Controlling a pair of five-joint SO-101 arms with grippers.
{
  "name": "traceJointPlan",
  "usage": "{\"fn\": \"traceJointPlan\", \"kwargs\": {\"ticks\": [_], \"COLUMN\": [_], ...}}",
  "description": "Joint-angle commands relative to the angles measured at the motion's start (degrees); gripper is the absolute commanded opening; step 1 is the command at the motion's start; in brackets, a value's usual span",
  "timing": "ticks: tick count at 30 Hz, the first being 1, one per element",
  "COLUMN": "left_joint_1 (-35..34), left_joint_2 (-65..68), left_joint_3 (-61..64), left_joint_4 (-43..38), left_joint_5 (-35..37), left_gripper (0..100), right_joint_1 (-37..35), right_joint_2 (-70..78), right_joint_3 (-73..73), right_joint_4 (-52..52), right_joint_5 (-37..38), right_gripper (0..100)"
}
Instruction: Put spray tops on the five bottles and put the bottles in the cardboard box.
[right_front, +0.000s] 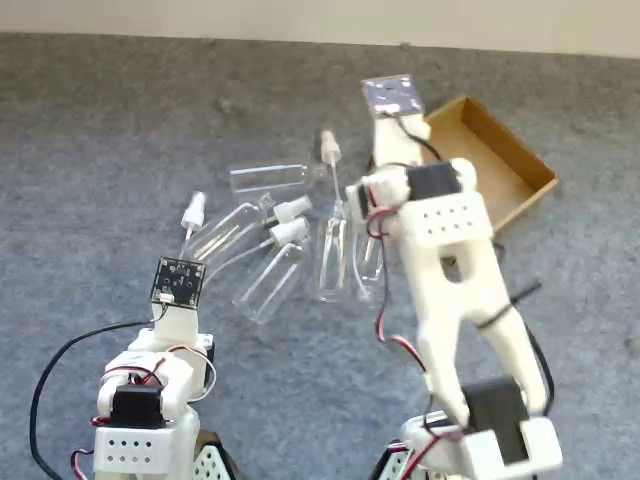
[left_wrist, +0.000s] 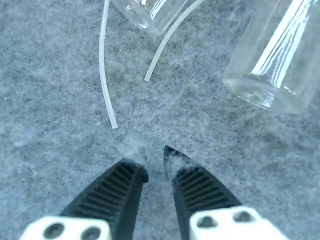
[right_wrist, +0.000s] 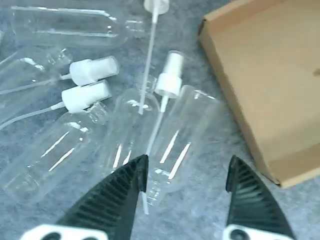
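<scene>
Bottles (right_wrist: 175, 135) beside cardboard box (right_wrist: 270, 60); right pincer (right_wrist: 187, 161) wide apart, left pincer (left_wrist: 152, 160) barely apart.

High view: right arm (right_front: 455, 250) covers part of one bottle (right_front: 366, 268) and part of the box's (right_front: 500, 160) near wall. Both arm bases are cut by the bottom edge. Tubes too thin to trace there.
Left wrist view: two bottles (left_wrist: 280, 55) run off frame, just their ends visible. Two tubes (left_wrist: 102, 65) exit the edge, far ends out of frame.
Right wrist view: box clipped on two sides, one spray top (right_wrist: 156, 5) half cut, outer bottles clipped, right tool (right_wrist: 187, 167) finger roots off frame.
</scene>
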Motion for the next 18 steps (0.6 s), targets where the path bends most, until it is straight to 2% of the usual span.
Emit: {"fn": "traceJointPlan", "kwargs": {"ticks": [1,8,18], "left_joint_1": [0.6,0.6,0.6], "left_joint_2": [-0.3,-0.3,-0.3], "left_joint_3": [1.2,1.2,1.2], "left_joint_4": [0.0,0.0,0.1], "left_joint_5": [-0.6,-0.6,-0.6], "left_gripper": [1,1,1], "right_joint_1": [-2.3,-5.9,-6.9], "right_joint_2": [4.7,18.9,33.5], "right_joint_3": [-8.3,-17.0,-25.6], "right_joint_4": [0.5,0.4,0.4], "right_joint_5": [-3.8,-4.7,-4.7], "right_gripper": [23.7,23.6,23.6]}}
